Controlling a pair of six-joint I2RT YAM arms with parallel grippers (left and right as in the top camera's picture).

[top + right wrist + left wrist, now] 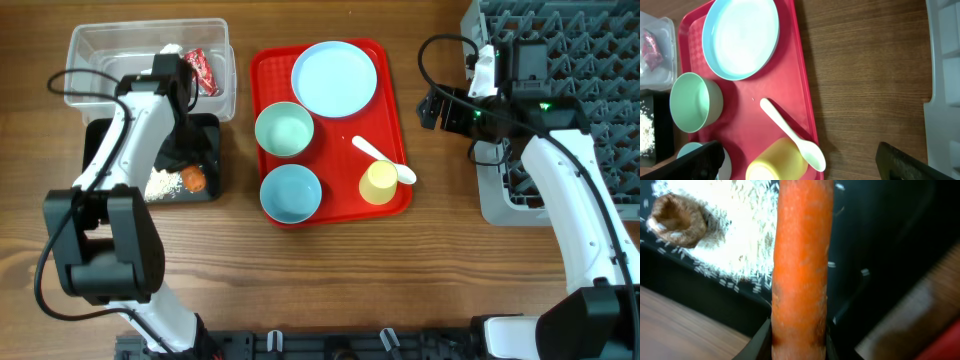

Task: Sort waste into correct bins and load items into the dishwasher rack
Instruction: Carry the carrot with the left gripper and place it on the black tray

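Observation:
My left gripper [799,350] is shut on an orange carrot piece [801,265], which sticks out over the black tray [880,240]. White rice grains [735,235] and a brown food lump [677,220] lie in that tray. From overhead the left gripper [185,158] hangs over the black tray [105,140]. The clear tub [110,50] holds a red wrapper [205,70] and white tissue [170,49]. My right gripper [432,106] is open over bare table, holding nothing. The plate [335,78], green bowl [284,130], blue bowl [290,193], yellow cup [379,183] and spoon [385,160] sit on the red tray.
The grey dishwasher rack [580,50] fills the back right, under the right arm. The red tray [345,135] lies in the middle. In the right wrist view the spoon [790,132] leans on the yellow cup [775,162] near the tray's edge.

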